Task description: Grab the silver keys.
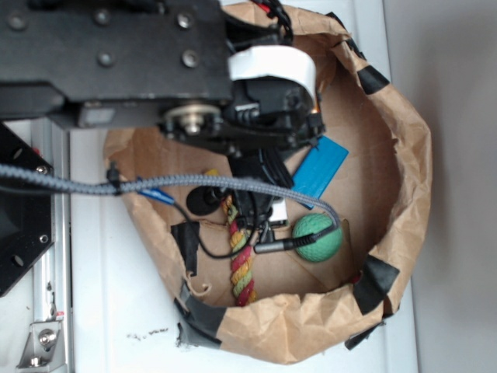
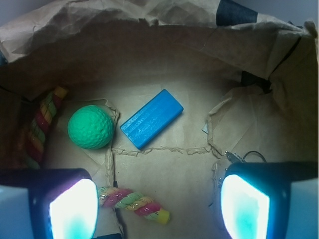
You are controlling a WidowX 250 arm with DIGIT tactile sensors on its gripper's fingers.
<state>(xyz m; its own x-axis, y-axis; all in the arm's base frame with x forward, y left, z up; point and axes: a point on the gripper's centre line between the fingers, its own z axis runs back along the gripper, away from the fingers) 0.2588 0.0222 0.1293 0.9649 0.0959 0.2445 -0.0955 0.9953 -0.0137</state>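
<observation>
The silver keys [image 2: 233, 157] show only as a small shiny tip and a thin ring just above my right finger [image 2: 244, 204] in the wrist view. The rest of them is hidden behind that finger. My gripper [image 2: 159, 199] is open and empty, low over the brown paper floor, with the keys at its right finger. In the exterior view my gripper [image 1: 258, 203] hangs inside the bag under the black arm. The keys cannot be made out there.
All of this lies inside a crumpled brown paper bag [image 1: 408, 155] with black tape patches. A green ball [image 2: 90, 127] and a blue block [image 2: 151, 118] lie ahead. A colourful twisted rope [image 2: 134, 203] lies by my left finger. A grey cable [image 1: 155, 183] crosses the bag.
</observation>
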